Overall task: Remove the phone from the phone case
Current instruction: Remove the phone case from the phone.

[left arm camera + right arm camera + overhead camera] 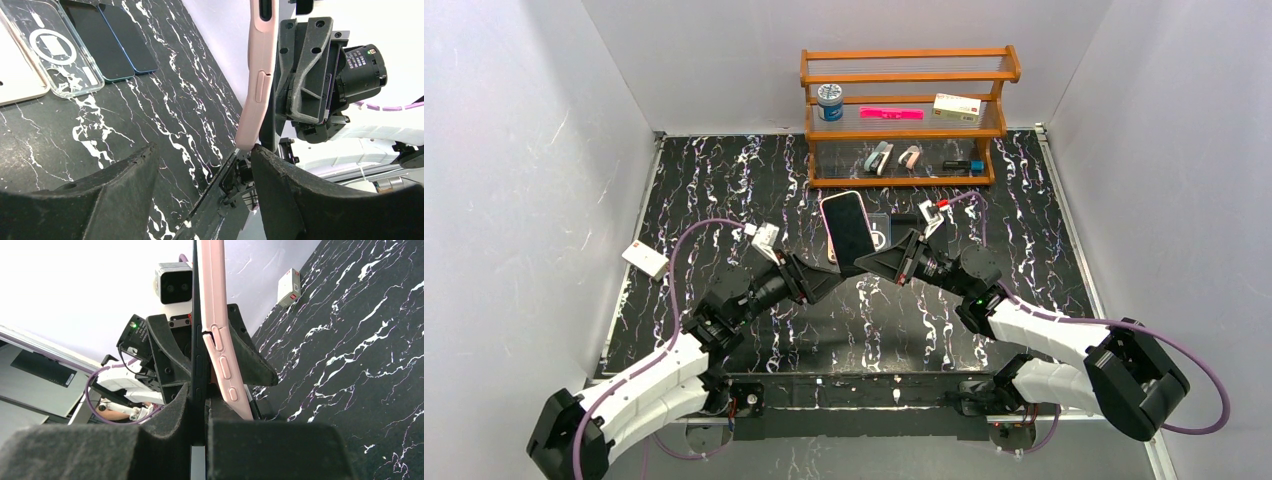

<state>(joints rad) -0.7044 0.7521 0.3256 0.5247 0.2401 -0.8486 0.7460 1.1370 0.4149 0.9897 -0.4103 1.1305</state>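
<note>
A dark phone (pixel 849 232) stands on edge above the table's middle, still partly in its pink case (pixel 220 340). My right gripper (pixel 200 405) is shut on the phone's dark edge (pixel 198 365), and the case's lower end splays away from it to the right. My left gripper (pixel 205 150) is open, with its fingers (pixel 300 195) wide apart below the case (pixel 257 80). The case's lower corner sits at the tip of the left gripper's right finger. In the top view the left gripper (pixel 832 278) and right gripper (pixel 876 262) meet under the phone.
A clear case (pixel 55 50), two dark phones (pixel 107 40) and a pale case (pixel 15 75) lie on the black marbled table behind. A wooden shelf (pixel 904 115) with small items stands at the back. A white box (pixel 646 258) lies at the left.
</note>
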